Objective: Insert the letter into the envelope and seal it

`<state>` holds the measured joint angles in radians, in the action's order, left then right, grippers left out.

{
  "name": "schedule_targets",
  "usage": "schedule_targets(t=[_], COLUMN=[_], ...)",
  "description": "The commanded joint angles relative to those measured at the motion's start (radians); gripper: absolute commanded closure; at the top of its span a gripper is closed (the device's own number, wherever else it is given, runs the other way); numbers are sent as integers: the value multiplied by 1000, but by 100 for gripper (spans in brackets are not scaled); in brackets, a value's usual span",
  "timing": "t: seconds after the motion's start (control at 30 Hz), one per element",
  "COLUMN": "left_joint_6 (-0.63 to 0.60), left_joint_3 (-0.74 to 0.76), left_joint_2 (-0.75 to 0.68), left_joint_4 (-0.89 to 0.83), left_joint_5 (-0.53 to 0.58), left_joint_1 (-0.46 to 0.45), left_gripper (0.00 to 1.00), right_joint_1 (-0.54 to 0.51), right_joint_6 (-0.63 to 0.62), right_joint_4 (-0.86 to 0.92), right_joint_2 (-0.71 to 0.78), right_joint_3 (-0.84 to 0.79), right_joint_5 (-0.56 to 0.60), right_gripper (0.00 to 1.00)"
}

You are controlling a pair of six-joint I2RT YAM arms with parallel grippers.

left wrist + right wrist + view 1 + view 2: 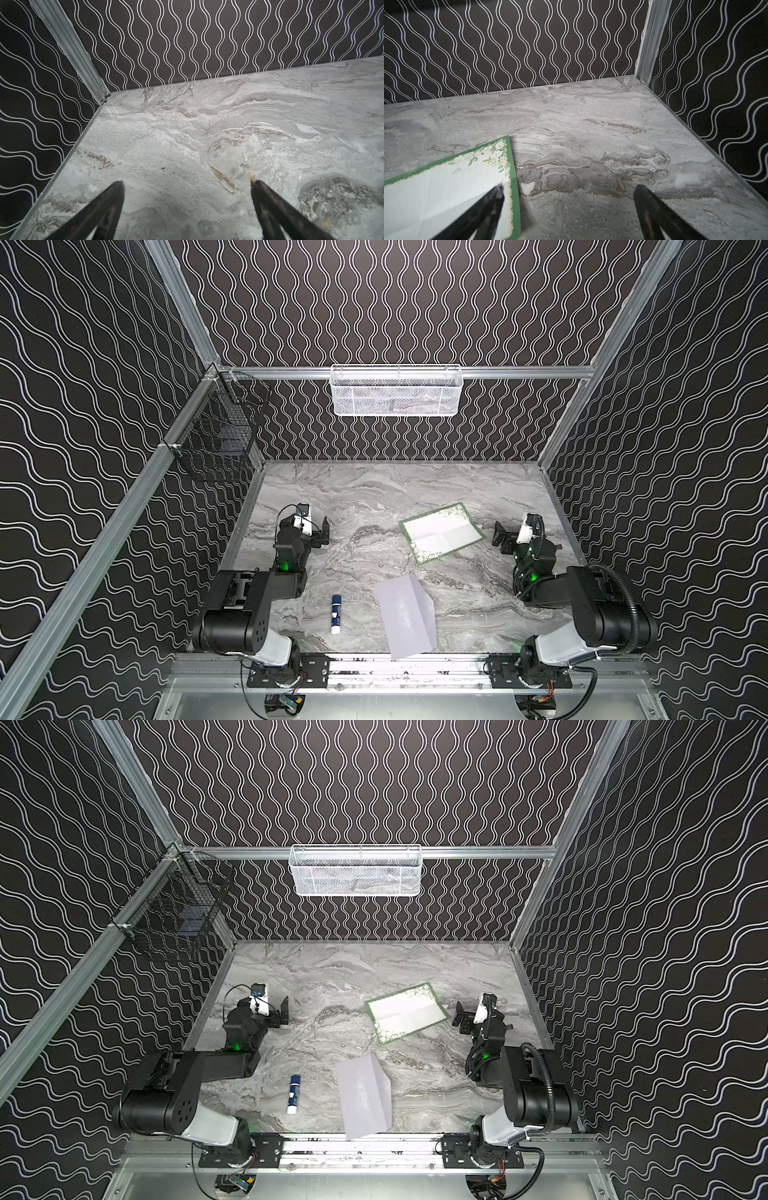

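Observation:
The letter (442, 532) (407, 1013), a white creased sheet with a green flowered border, lies flat on the marble table, right of centre. The pale envelope (405, 616) (363, 1096) lies near the front edge, its triangular flap on its right side and its near end reaching over the front rail. My left gripper (322, 533) (282, 1011) (187, 183) stands open over bare marble at the left. My right gripper (500, 537) (461, 1017) (570, 187) is open and empty just right of the letter (446, 197); in the right wrist view one finger overlaps the letter's corner.
A blue and white glue stick (336, 614) (293, 1094) lies left of the envelope. A white mesh basket (397, 389) hangs on the back wall and a black wire basket (220, 435) on the left wall. Patterned walls enclose the table (374, 497) on three sides.

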<state>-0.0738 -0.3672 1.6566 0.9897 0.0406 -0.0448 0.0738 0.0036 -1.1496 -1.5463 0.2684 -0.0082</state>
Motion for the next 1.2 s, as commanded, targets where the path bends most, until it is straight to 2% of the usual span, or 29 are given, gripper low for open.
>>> schedule_targets(t=[0.0,0.43,0.5,0.6,0.67,0.7,0.77,0.83,0.87,0.97,1.03,1.17], left_joint_6=[6,6,6,6,22,28,9,63,136,324,400,501], left_joint_3=[-9,-9,-9,-8,-49,-80,-140,-227,-281,-429,-504,-611], left_joint_2=[0,1,0,-3,-53,-93,-162,-206,-214,-178,-118,15], left_joint_4=[21,21,20,22,-83,-175,-327,-502,-623,-852,-938,-954], left_joint_5=[-7,-6,-7,-1,65,98,126,216,233,159,79,-104], left_joint_1=[0,0,0,-1,-9,-15,-45,-96,-114,-172,-234,-377], left_gripper=[1,1,1,1,1,1,1,1,1,2,4,6], right_joint_1=[0,0,1,1,-33,-56,-84,-96,-101,-147,-172,-180], right_joint_6=[-1,2,21,20,26,25,49,215,299,387,410,398], right_joint_4=[-22,-22,-33,-45,3,70,302,560,672,828,903,1107], right_joint_2=[5,4,6,9,75,145,273,323,317,233,164,10], right_joint_3=[-1,-1,-8,-10,-9,-4,68,184,247,357,419,586], right_joint_5=[-1,-3,42,36,183,264,275,261,222,77,-8,-109], right_gripper=[0,0,0,1,0,0,0,0,0,0,0,0])
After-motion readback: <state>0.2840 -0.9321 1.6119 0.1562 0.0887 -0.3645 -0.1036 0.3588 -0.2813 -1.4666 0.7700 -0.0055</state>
